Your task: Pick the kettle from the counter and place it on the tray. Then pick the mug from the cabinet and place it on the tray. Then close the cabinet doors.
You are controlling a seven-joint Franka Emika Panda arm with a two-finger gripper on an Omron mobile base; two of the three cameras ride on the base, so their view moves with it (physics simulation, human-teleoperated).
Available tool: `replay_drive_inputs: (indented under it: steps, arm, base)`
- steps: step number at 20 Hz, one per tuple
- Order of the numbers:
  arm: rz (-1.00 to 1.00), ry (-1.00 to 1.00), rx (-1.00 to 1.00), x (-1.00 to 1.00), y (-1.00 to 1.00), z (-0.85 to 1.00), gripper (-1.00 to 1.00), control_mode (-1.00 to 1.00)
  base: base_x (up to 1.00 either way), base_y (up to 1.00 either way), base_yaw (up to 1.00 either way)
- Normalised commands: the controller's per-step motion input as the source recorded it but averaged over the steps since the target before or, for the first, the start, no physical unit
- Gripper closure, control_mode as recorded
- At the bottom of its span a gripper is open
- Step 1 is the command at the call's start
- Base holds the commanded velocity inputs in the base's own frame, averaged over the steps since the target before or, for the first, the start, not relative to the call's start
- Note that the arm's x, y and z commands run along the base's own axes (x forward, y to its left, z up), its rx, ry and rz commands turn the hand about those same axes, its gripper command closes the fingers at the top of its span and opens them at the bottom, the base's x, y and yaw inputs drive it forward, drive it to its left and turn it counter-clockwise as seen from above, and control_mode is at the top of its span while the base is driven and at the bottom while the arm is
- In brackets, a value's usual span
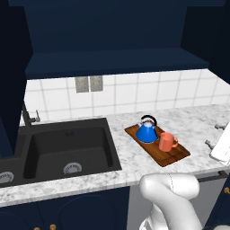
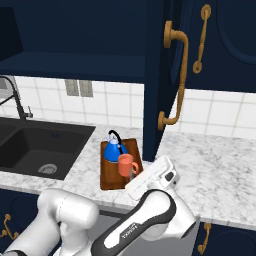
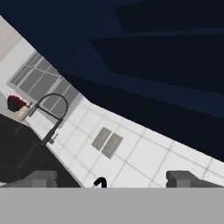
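Observation:
The blue kettle [image 1: 147,132] and the orange-red mug [image 1: 167,142] both stand on the brown wooden tray [image 1: 176,157], on the speckled counter [image 1: 134,162] to the right of the sink. From the right side, the kettle [image 2: 113,149] is behind the mug [image 2: 125,164] on the tray [image 2: 108,178]. My gripper [image 1: 214,135] hovers open and empty just right of the tray, above the counter. In the hand view its fingertips [image 3: 41,178] stand wide apart, with only the top of the kettle's black handle [image 3: 100,183] between them. The cabinet [image 1: 112,60] above is open, with a bare dark shelf. Its right door [image 2: 156,75] stands swung out.
A black sink [image 1: 67,150] with a dark faucet [image 1: 27,117] lies left of the tray. Two grey outlets [image 1: 89,83] sit on the white tiled wall. The open door's brass handle [image 2: 176,75] hangs close above my hand. The left door [image 1: 11,90] juts out at the left.

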Motion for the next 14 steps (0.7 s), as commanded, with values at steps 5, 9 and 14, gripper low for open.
replay_drive_inputs:
  steps: [5, 9, 14]
  arm:
    - [-0.06, -0.14, 0.0, -0.01, -0.31, 0.68, -1.0, -1.0]
    - [-0.05, -0.05, 0.0, 0.15, -0.31, 0.28, -1.0, -1.0]
    - [-0.02, -0.03, 0.0, 0.2, -0.43, 0.16, -1.0, -1.0]
  base:
    - [0.0, 0.0, 0.0]
    - [0.0, 0.0, 0.0]
    - [0.0, 0.0, 0.0]
